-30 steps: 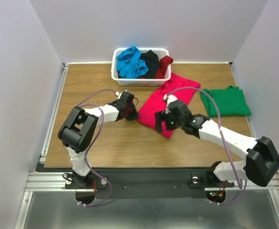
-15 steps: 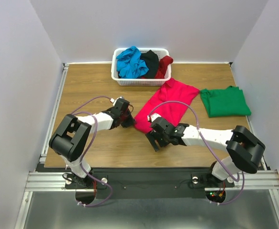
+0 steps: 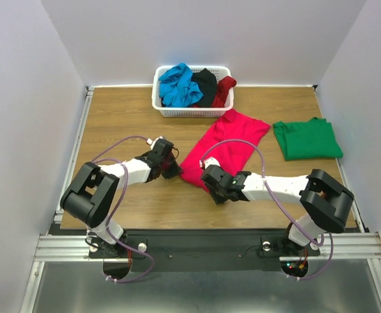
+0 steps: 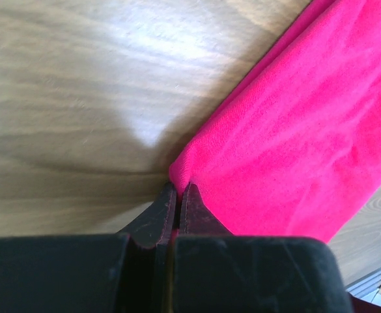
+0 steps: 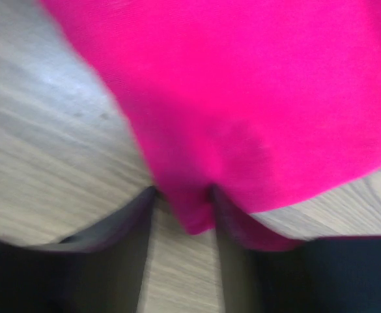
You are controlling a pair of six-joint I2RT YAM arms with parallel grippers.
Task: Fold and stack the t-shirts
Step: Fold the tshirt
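- Step in hand: getting hold of the pink shirt (image 3: 228,145) by its near hem, both corners, ready to fold it.
- Left gripper (image 4: 177,194): jaws shut tight, a nip of the pink shirt's corner pinched right at the tips. The rest of the cloth runs away ahead of the jaws and off to one side, and bare table (image 4: 79,78) lies on the other side.
- Right gripper (image 5: 182,203): jaws about half apart, astride the other hem corner. The cloth tip hangs between the fingers (image 5: 135,215) and the bulk of the shirt lies beyond them.
- The right wrist view is blurred; the pads probably aren't biting yet, so I count it as not gripped.
- The shirt lies flat on the table, stretched diagonally away from both sets of jaws toward the basket (image 3: 156,98).
- The basket holds blue, black and dark red shirts, not yet done.
- Green shirt (image 3: 307,139) is already folded, well apart from the right jaws on the far right.
- Next move needs the right jaws to clamp on the corner. Then both arms lift evenly and carry the hem over toward the collar, cloth kept taut.
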